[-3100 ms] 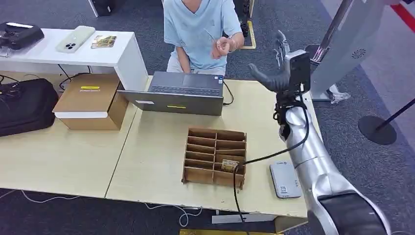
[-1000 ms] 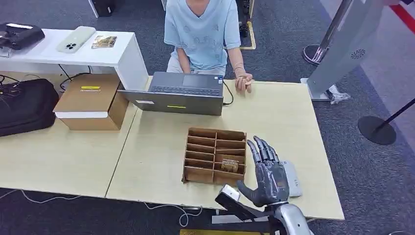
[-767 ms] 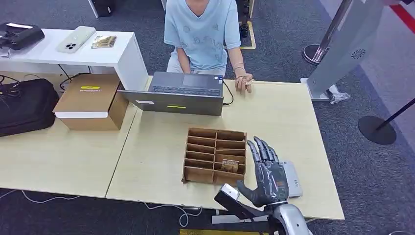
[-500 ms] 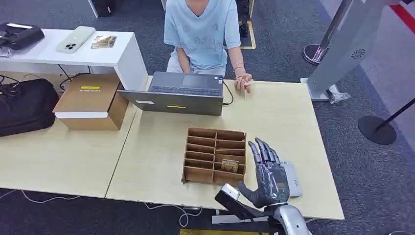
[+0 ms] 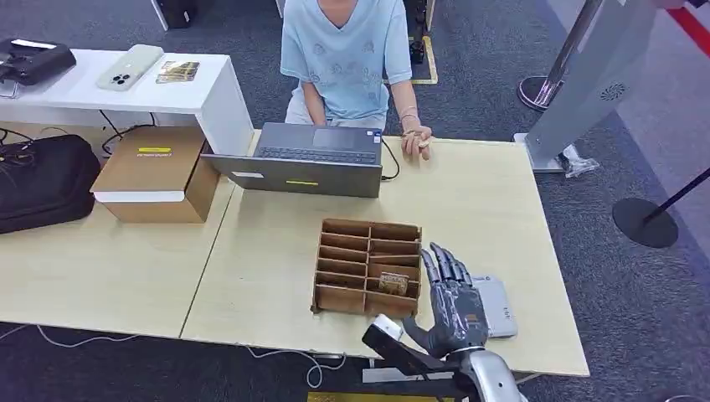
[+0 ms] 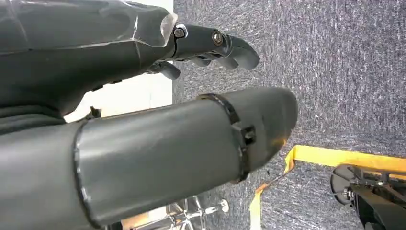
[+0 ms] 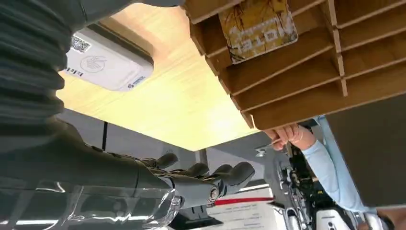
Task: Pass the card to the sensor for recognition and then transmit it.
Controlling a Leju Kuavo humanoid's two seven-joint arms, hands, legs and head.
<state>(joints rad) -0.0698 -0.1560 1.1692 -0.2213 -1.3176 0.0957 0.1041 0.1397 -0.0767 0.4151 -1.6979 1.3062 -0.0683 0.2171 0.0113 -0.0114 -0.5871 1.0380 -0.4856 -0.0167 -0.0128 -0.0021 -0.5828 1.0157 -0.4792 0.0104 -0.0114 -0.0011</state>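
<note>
1. The card [image 5: 392, 283] stands in a near right slot of the rack [image 5: 367, 268], leaning a little, so its top edge sticks out and a hand can reach it from above.
2. The reader [image 5: 492, 306] lies flat on the table [image 5: 276, 226] just to the right of the rack. I think it is put there so that the way from slot to sensor is short.
3. The right hand [image 5: 452, 303] hovers between rack and reader, partly over the reader's left edge. Its fingers are spread wide and point far, and it holds nothing. I judge it is getting ready to pick the card, which is not yet touched.
4. The person [image 5: 343, 50] sits at the far side behind the laptop [image 5: 314, 159], with one hand on the table edge, probably waiting to receive the card.
5. The head view gives the whole layout: the rack in the middle, the reader to its right, the person far.
6. The right wrist view gives the details: the card [image 7: 258, 26] has a yellow pattern and printed letters, and the reader [image 7: 107, 62] has a logo and a small code label. The hand [image 7: 191, 177] is empty there too.
7. The left wrist view shows the left hand [image 6: 158, 96] hanging over dark carpet, thumb and fingers apart and nothing between them.
</note>
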